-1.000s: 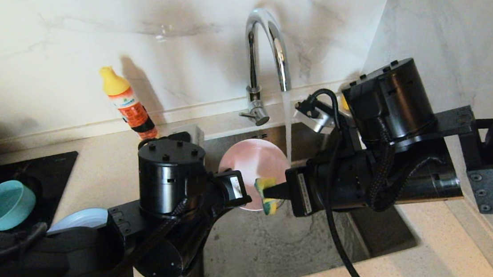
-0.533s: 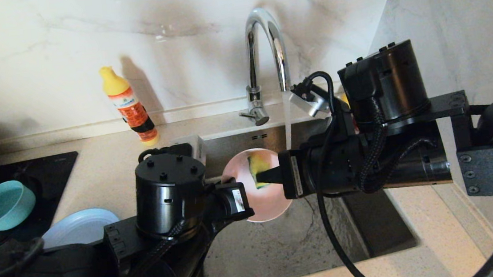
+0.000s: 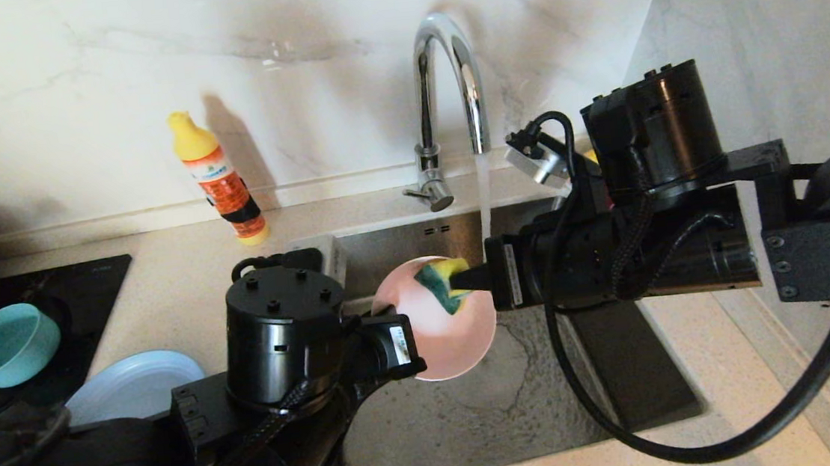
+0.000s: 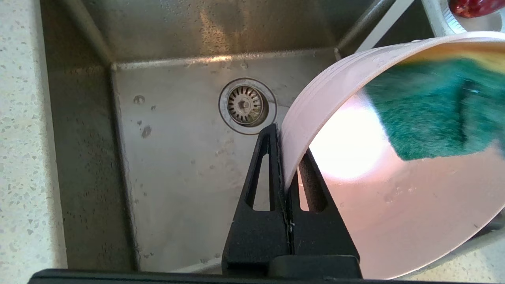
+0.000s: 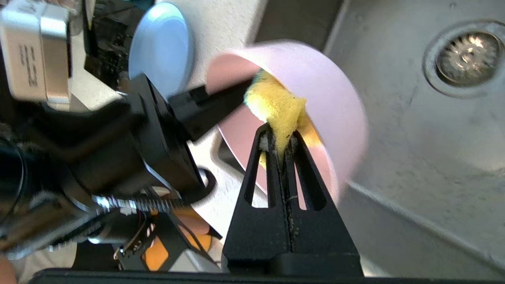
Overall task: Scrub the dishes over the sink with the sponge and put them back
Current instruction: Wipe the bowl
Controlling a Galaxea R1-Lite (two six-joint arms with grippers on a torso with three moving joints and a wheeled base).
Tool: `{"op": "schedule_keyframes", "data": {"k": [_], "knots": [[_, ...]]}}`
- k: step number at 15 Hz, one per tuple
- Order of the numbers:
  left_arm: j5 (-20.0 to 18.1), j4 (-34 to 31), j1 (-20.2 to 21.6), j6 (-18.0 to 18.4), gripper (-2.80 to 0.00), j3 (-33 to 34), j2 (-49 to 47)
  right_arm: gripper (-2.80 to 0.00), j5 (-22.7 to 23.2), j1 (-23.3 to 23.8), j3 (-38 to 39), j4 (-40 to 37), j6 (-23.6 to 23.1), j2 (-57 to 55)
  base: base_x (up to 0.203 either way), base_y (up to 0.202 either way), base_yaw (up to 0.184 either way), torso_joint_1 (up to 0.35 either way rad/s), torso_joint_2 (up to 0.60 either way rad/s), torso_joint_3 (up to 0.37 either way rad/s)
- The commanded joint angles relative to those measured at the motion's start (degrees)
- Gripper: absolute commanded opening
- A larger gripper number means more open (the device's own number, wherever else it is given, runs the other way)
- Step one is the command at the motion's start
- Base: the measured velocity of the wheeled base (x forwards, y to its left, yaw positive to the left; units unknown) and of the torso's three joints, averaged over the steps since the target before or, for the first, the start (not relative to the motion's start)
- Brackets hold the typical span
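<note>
Over the steel sink (image 3: 476, 415), the left gripper (image 4: 285, 157) is clamped on the left rim of the tilted pink bowl (image 3: 442, 328). The right gripper (image 5: 281, 144) pinches the yellow-green sponge (image 3: 446, 283) against the bowl's inside, beneath the faucet (image 3: 447, 87). Far left sit the pale blue plate (image 3: 135, 381) and teal bowl (image 3: 4, 344).

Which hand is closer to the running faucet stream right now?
Right. The right hand, pinching the sponge inside the pink bowl, sits just beside the water stream. The left hand clamps the bowl's rim, nearer the robot and further left.
</note>
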State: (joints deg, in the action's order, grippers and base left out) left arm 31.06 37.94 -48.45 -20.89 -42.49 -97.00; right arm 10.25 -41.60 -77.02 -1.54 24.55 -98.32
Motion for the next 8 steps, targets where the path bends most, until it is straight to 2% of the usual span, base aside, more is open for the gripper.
{"op": "schedule_keyframes", "data": {"k": [1,8], "knots": [[0.2,0.2,0.1,-0.2,-2.8,0.1,0.4,-2.8,0.1,0.5,1.9,-1.1,0.1,3.1,0.0,0.0,0.0,0.0,0.0,0.0],[0.6,0.4,0.4,-0.2,-2.8,-0.5,0.9,-2.8,0.2,0.0,6.5,-1.6,0.2,4.7,0.0,0.0,0.0,0.0,0.0,0.0]]}}
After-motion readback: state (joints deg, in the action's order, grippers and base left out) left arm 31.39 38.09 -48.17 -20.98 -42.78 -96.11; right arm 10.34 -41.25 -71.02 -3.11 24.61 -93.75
